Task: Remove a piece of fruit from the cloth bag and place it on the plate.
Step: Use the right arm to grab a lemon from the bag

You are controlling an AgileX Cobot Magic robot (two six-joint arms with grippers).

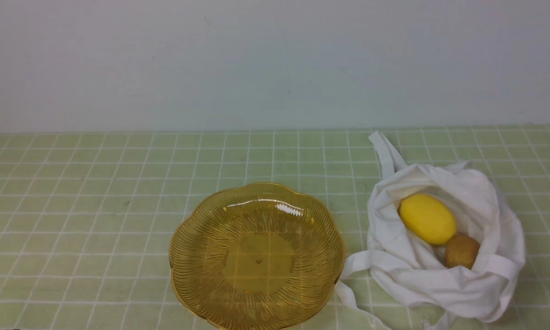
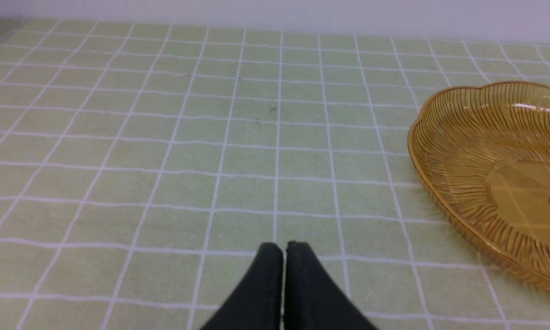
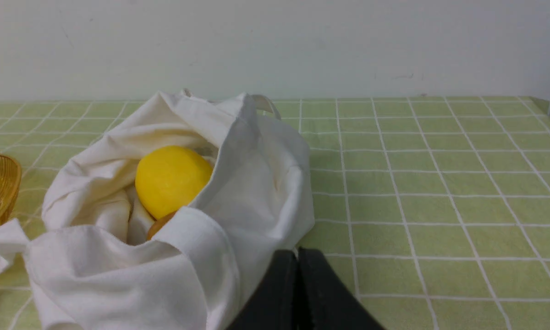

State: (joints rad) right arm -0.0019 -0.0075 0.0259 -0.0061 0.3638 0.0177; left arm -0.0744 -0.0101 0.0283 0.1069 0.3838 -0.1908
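Lemon [image 1: 427, 218] sits inside the open bag [image 1: 440, 284], touching a brown fruit [image 1: 461, 251]. The plate [image 1: 197, 238] is just beside the bag on the bench [image 1: 96, 206]. Left tool [image 2: 284, 247] is pinched closed above the bench. Right tool [image 3: 298, 254] is closed too, gripping nothing, right by the bag.

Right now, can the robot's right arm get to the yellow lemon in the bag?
Probably yes. The cloth bag gapes open on top and the lemon sits uncovered, with only a small brown fruit next to it. The right gripper is beside the bag, shut, so it would have to open first.
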